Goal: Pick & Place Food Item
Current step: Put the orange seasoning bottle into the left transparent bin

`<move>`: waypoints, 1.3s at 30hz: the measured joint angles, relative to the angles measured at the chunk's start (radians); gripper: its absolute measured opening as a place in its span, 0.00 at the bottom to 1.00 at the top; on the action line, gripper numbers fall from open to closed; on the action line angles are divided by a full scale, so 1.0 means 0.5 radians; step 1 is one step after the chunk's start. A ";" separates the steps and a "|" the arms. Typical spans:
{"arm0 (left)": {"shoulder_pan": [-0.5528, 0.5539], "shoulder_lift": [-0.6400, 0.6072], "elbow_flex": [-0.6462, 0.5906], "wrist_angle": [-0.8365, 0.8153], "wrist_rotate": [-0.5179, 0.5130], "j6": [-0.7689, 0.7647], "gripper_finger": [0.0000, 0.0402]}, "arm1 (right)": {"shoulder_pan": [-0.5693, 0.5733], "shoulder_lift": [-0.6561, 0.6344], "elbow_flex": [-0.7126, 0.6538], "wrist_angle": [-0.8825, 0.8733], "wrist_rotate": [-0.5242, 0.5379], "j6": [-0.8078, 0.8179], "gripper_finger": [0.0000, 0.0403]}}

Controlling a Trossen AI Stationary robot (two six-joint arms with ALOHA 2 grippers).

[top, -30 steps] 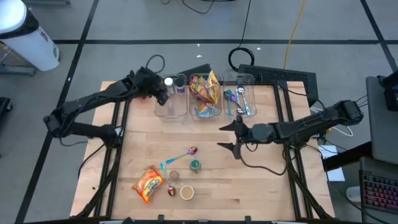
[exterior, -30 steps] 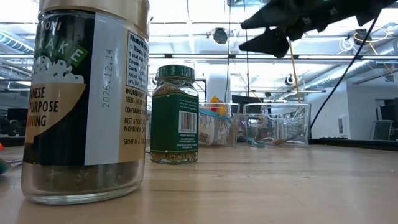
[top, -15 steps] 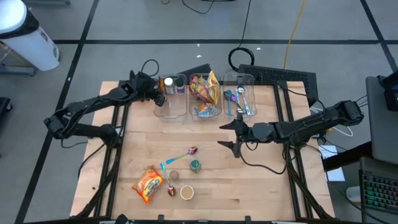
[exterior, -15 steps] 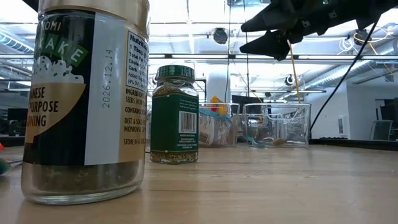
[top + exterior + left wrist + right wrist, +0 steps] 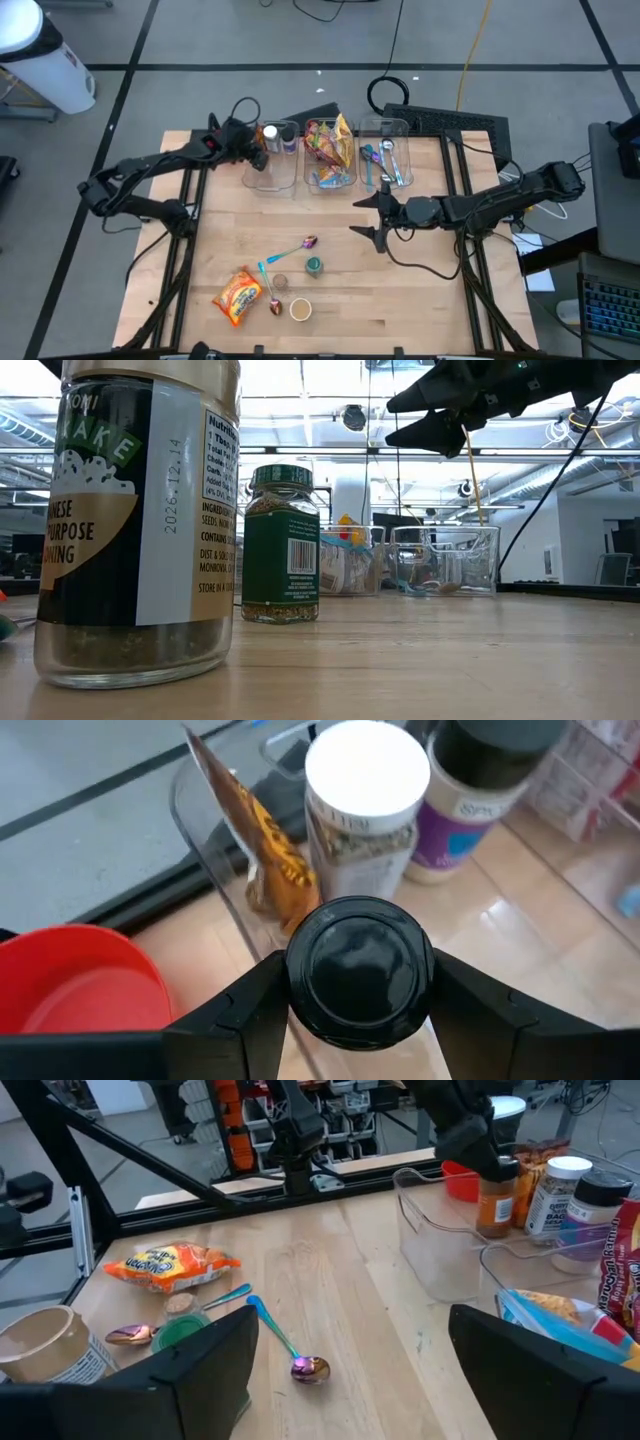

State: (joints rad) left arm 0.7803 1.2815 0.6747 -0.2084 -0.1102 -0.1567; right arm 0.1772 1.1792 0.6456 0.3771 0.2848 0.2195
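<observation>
Left gripper (image 5: 360,985) pinching black-capped spice jar (image 5: 360,970) over the leftmost clear bin (image 5: 272,165). Right gripper (image 5: 372,217) mid-table, jaws spread, empty.

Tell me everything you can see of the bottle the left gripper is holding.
The bottle is a small spice jar with a round black cap and amber contents, upright. The left gripper clamps it from both sides over the left clear bin, beside a white-lidded jar and a purple-labelled jar inside.
</observation>
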 joint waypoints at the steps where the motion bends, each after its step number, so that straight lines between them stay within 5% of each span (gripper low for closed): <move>1: 0.000 0.026 0.001 0.021 -0.007 -0.010 0.51 | 0.000 0.000 0.000 0.000 0.000 0.000 0.79; 6: 0.000 0.075 0.003 0.064 -0.062 -0.028 0.54 | 0.000 0.000 0.001 -0.014 0.000 0.000 0.79; 12: -0.002 0.044 -0.003 0.060 -0.073 -0.051 0.89 | 0.000 0.001 0.001 -0.029 0.000 0.000 0.79; 15: -0.006 0.005 0.002 0.011 -0.069 -0.047 0.97 | 0.000 0.001 0.001 -0.032 0.000 0.000 0.79; 29: -0.246 -0.475 0.190 -0.163 0.252 -0.035 0.85 | 0.000 0.001 0.001 -0.032 -0.001 0.000 0.79; 34: -0.393 -0.706 0.216 -0.719 -0.076 -0.019 0.85 | 0.002 0.001 0.001 -0.053 -0.004 0.000 0.79; 39: -0.497 -0.926 0.216 -1.539 -0.525 -0.609 0.83 | 0.002 0.001 0.002 -0.062 -0.005 -0.001 0.79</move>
State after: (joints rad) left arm 0.5319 0.8185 0.7830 -0.9778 -0.3725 -0.4613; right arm 0.1783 1.1797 0.6464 0.3462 0.2825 0.2192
